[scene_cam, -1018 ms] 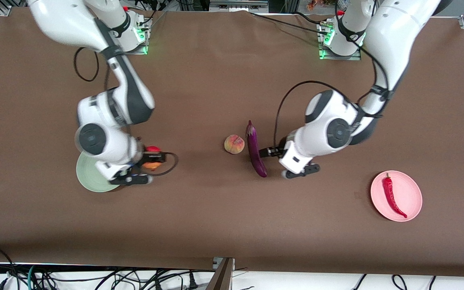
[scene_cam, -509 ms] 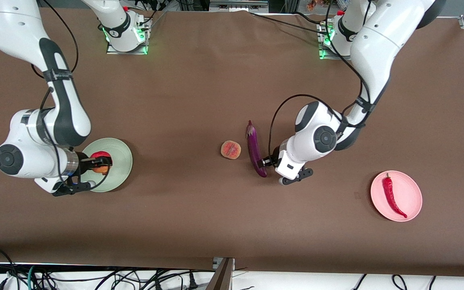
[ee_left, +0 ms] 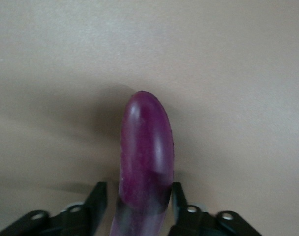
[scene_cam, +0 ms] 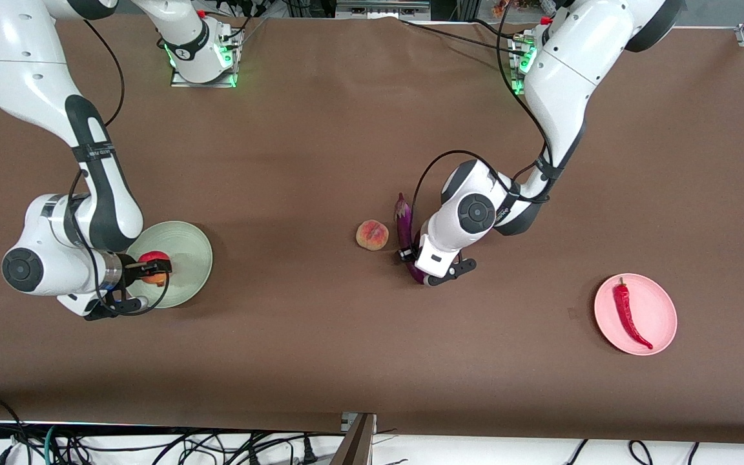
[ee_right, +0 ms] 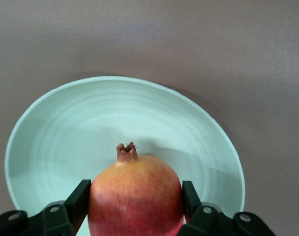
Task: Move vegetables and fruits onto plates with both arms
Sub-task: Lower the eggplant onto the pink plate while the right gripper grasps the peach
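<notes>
Front view: right gripper [scene_cam: 152, 270] clasps the pomegranate [scene_cam: 153, 267] over the green plate [scene_cam: 188, 248], release probably next. Left gripper [scene_cam: 411, 258] is closing on the eggplant [scene_cam: 403, 227]; lifting it likely follows.

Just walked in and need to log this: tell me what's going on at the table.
The right tool holds the pomegranate over the green plate, not yet released. The left tool has its fingers on either side of the eggplant, which lies on the table beside the peach. The chili already lies on the pink plate toward the left arm's end.
</notes>
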You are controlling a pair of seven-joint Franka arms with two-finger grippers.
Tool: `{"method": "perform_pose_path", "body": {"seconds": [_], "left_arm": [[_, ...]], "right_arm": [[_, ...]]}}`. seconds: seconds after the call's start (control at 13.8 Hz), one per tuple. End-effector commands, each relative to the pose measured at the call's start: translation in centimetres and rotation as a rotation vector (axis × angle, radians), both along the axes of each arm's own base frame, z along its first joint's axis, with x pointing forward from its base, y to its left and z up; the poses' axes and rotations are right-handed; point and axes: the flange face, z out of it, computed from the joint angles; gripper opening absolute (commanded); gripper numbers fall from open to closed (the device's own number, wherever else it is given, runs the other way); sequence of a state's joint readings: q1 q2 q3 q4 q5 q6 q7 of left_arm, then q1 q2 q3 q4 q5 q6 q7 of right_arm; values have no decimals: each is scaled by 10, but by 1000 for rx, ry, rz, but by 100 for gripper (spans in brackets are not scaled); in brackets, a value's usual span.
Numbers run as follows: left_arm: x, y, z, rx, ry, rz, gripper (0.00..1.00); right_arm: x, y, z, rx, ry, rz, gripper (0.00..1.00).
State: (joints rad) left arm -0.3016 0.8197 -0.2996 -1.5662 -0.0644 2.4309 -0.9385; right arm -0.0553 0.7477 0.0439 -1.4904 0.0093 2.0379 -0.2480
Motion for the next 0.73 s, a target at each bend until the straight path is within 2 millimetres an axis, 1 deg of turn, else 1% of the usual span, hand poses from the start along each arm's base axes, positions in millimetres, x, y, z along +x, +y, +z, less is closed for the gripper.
{"method": "perform_pose_path", "body": {"seconds": [0.0,0.07,0.15,0.22,0.29,0.36,0.44,0.51,0.58,0.65], "left_arm": [[3,-3,2,18,1,64,0],[3,-2,4,21,4,64,0],[8,4,9,22,0,69,0],[11,12,12,32,12,77,0],[16,24,25,54,37,81,0],[27,44,47,85,64,75,0],[36,65,65,115,106,16,0],[45,83,83,124,147,-44,0],[52,99,97,133,180,-93,0],[61,123,109,134,207,-121,0]], "right_arm": [[0,-4,-3,-2,-11,15,47],[0,-2,-3,-1,-11,20,68],[1,-4,-2,-1,-14,17,100],[3,-4,3,-1,-22,18,100],[5,-2,12,1,-26,12,100],[7,10,32,10,-50,15,100],[9,35,58,18,-84,33,100],[8,69,74,16,-104,33,100],[5,106,88,5,-120,4,100],[-2,151,100,-2,-133,-28,100]]}}
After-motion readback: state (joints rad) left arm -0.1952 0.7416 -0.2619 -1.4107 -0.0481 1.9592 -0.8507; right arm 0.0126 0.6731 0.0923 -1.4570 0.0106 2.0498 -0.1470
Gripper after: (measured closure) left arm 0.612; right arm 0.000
